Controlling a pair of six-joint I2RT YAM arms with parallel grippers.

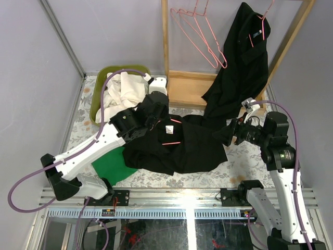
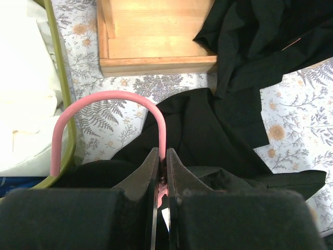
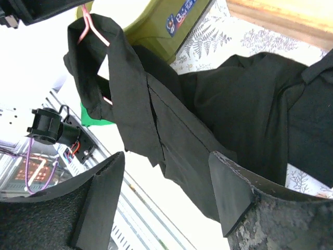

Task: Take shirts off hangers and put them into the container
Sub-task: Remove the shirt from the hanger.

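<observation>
At the table's (image 1: 86,122) far left corner sits the olive container (image 1: 100,86). A white shirt (image 1: 125,91) is heaped in it and hides its floor. In the right wrist view a blue sticker (image 3: 179,18) shows on the container's wall, its writing too small to read. Near the front left edge a green cloth (image 1: 112,166) lies half tucked under dark fabric.

The left gripper (image 2: 161,156) has its jaws pressed together, pinching the hook of a pink hanger (image 2: 112,99). The rest of that wire is buried in the black shirt (image 1: 182,146), which sprawls over the middle of the table. A white tag (image 1: 168,128) shows at its collar, but its print is illegible.

At the far edge stands the wooden rack (image 1: 184,86), with bare hangers (image 1: 200,36) cut off by the top of the frame.

Toward the right edge the right gripper (image 3: 166,161) has its jaws spread wide, holding nothing, near the black shirt's hem. Above it a second black shirt (image 1: 244,62) hangs from the rack, with a small unreadable label near its collar.
</observation>
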